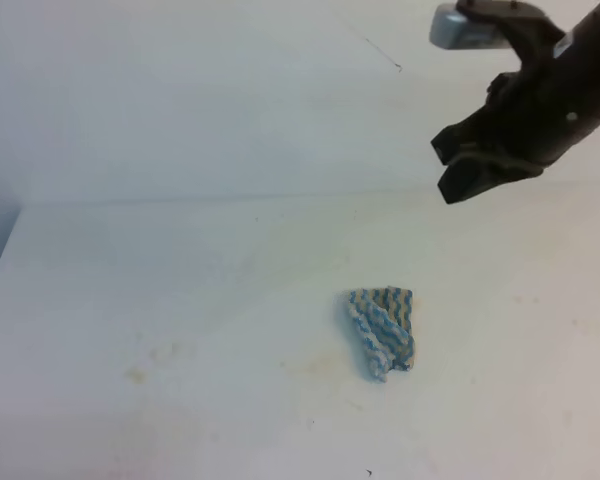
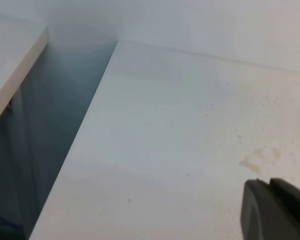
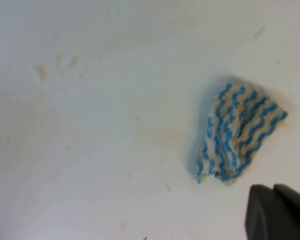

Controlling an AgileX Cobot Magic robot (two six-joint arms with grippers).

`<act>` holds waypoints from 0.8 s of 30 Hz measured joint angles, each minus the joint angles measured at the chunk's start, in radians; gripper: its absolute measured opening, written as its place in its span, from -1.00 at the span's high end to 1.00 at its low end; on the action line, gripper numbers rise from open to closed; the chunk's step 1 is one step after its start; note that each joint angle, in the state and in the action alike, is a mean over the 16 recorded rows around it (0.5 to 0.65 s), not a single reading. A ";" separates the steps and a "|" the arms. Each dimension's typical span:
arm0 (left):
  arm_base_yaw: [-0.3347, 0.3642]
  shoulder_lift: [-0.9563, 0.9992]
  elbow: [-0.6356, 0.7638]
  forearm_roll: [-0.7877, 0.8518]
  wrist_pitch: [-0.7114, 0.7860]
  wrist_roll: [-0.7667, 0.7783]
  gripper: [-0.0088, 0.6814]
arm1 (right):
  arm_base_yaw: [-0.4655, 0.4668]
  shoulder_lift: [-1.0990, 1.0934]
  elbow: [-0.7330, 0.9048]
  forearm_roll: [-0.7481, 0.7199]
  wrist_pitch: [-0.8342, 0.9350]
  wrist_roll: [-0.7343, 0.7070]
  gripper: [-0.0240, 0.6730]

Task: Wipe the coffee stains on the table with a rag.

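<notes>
A blue-and-cream striped rag lies crumpled on the white table, touched by neither gripper; the right wrist view shows the rag too. The coffee stains show as a faint yellowish smear just left of the rag, and the same coffee stains appear in the right wrist view. My right gripper hangs high above the table's back right, shut and empty; its fingertips show at the lower right. Only the dark fingertips of my left gripper show, pressed together over bare table.
Small tan specks mark the table at the left; the left wrist view has them near the fingertips. The table's left edge drops to a dark gap. A white wall rises behind the table.
</notes>
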 joint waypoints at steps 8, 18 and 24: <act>0.000 0.000 0.000 0.000 0.000 0.000 0.97 | 0.001 -0.249 0.186 -0.073 -0.058 0.074 0.94; 0.000 0.000 0.000 0.000 0.001 0.000 0.97 | 0.001 -0.484 0.357 -0.147 -0.095 0.167 0.94; 0.000 0.000 0.000 0.000 0.001 0.000 0.97 | 0.001 -0.531 0.369 -0.140 -0.074 0.208 0.94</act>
